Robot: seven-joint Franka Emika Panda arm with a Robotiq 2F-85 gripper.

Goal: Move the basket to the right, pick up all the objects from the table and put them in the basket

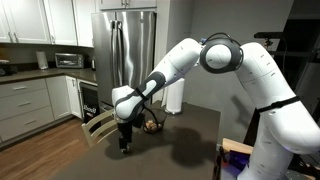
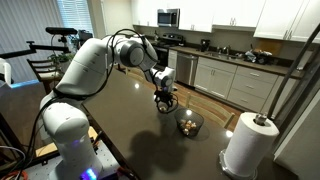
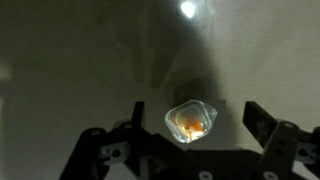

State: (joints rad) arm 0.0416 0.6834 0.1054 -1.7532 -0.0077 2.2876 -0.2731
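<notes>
A white paper towel roll (image 2: 250, 143) stands tall near a corner of the table (image 2: 120, 130), well apart from the gripper (image 2: 165, 99). A pale wooden chair (image 1: 100, 128) is at the table's edge, close to the gripper in that exterior view. Behind are a shiny metal fridge (image 1: 125, 45) and white cupboards (image 2: 215, 75).

The table top is dark, flat and shiny. The basket (image 2: 188, 123) is a small round bowl of dark wire mesh that you can see through. It sits on the table just beside the gripper, between it and the paper towel roll, with its open side up. Small tan lumps (image 2: 187, 124) lie inside it.

The white robot arm (image 2: 90, 65) holds the gripper pointing straight down over the table. Its two dark fingers (image 3: 268, 128) are spread wide apart and pinch nothing. In the wrist view one small plastic tub (image 3: 191, 120) lies on the table between them, touching neither. It is pale and shiny with an orange spot. It is roundish and a bit wider than tall, and its long side runs across from finger to finger.
</notes>
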